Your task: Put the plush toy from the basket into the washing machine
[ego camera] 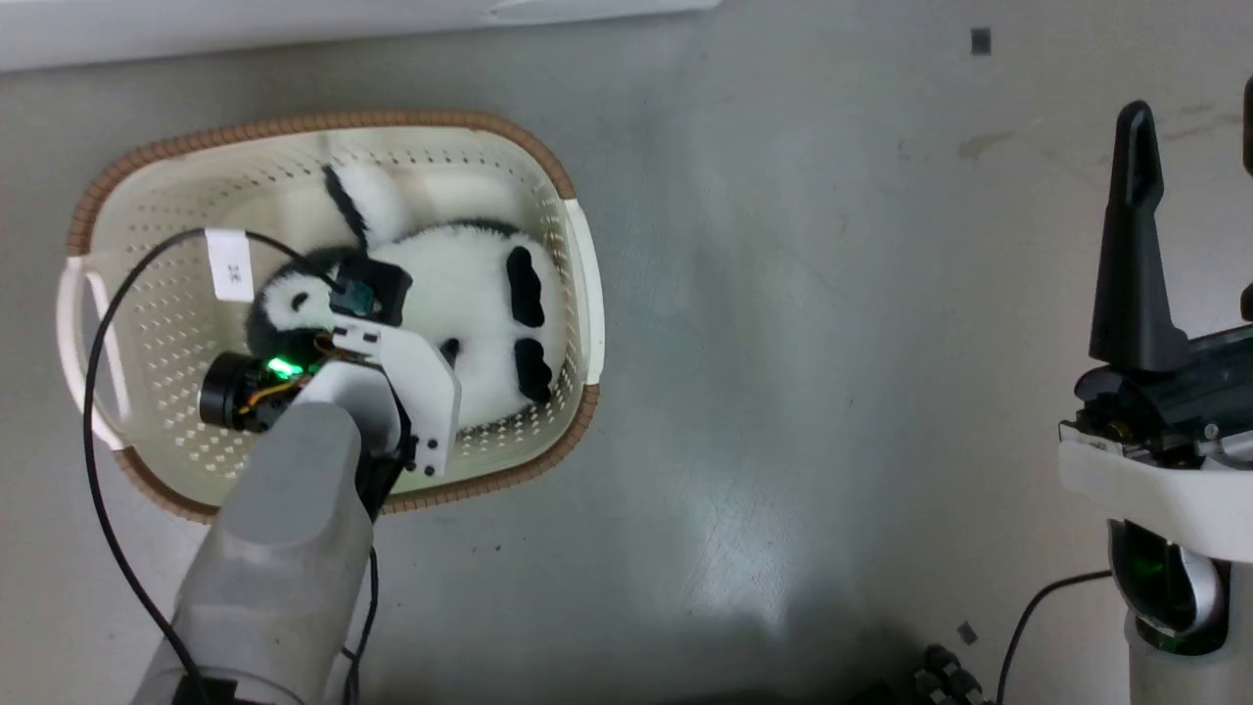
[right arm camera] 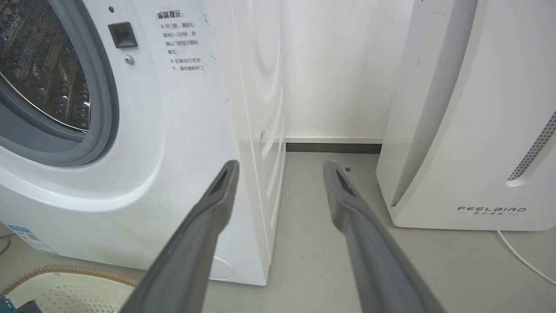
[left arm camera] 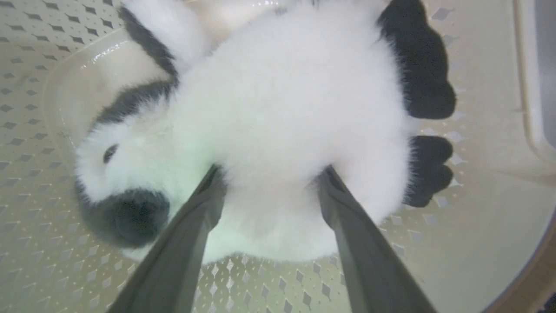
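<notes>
The plush toy (ego camera: 470,294), white and fluffy with black patches, lies on its side in the cream basket (ego camera: 313,122) on the floor at the left. My left gripper (left arm camera: 269,171) reaches down into the basket and is open. Its two dark fingers (left arm camera: 191,226) straddle the toy's white body (left arm camera: 282,100), tips pressed into the fur. My right gripper (right arm camera: 280,167) hangs open and empty in the air at the right, pointing at the gap beside the washing machine (right arm camera: 165,143). The steel drum (right arm camera: 39,74) shows behind the grey gasket.
The white FEELBIRD appliance (right arm camera: 478,130) stands right of the washer, with a strip of grey floor (right arm camera: 312,243) between them. A black cable (ego camera: 98,392) loops over the basket's left side. A basket corner (right arm camera: 65,282) lies in front of the washer.
</notes>
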Tool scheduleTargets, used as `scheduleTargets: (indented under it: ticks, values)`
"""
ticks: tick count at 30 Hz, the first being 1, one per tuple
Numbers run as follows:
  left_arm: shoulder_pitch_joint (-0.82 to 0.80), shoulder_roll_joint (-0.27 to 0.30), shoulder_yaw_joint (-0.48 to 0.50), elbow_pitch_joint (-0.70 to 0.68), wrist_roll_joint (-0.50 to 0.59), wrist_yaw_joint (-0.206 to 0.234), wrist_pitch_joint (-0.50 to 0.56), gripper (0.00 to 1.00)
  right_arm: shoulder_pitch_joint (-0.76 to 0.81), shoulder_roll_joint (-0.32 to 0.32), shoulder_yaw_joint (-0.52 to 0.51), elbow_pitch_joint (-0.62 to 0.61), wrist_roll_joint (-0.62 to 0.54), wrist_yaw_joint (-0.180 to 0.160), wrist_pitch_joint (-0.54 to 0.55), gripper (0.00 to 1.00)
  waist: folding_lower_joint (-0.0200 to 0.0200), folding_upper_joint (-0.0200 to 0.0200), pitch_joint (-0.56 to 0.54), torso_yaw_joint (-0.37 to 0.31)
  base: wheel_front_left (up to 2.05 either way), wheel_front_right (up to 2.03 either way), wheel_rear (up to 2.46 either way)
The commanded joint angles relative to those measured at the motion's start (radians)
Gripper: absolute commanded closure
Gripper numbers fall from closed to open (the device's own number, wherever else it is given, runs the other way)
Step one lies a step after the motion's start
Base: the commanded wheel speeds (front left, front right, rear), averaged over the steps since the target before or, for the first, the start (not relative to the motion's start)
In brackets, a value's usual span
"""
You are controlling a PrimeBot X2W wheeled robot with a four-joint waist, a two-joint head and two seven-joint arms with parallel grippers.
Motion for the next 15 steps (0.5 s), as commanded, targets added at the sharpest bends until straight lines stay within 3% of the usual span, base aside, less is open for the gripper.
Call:
scheduleTargets:
  ticks: [1,10,12,15]
  values:
    - [-0.027,0.009,-0.005,0.021,-0.006,-0.005,0.001,0.00,-0.021,0.000,0.002,-0.014,0.002,-0.001,-0.008,0.00,-0.0001,0.0000,0.017,-0.004,0.00,0.00,0.00]
    - [-0.110,0.030,-0.043,0.114,-0.019,-0.009,-0.014,0.00,-0.057,0.000,0.009,-0.047,0.006,-0.001,-0.027,0.00,-0.0001,0.0000,0.093,-0.017,0.00,0.00,0.00]
    - [-0.127,0.035,-0.056,0.134,-0.015,-0.005,-0.026,1.00,-0.065,0.000,0.011,-0.053,0.005,-0.001,-0.031,0.00,-0.0001,0.0000,0.103,-0.019,0.00,0.00,0.00]
    - [-0.142,0.038,-0.065,0.165,-0.026,-0.008,-0.030,1.00,-0.076,0.000,0.014,-0.058,0.007,-0.001,-0.037,0.00,-0.0001,0.0000,0.110,-0.023,0.00,0.00,0.00]
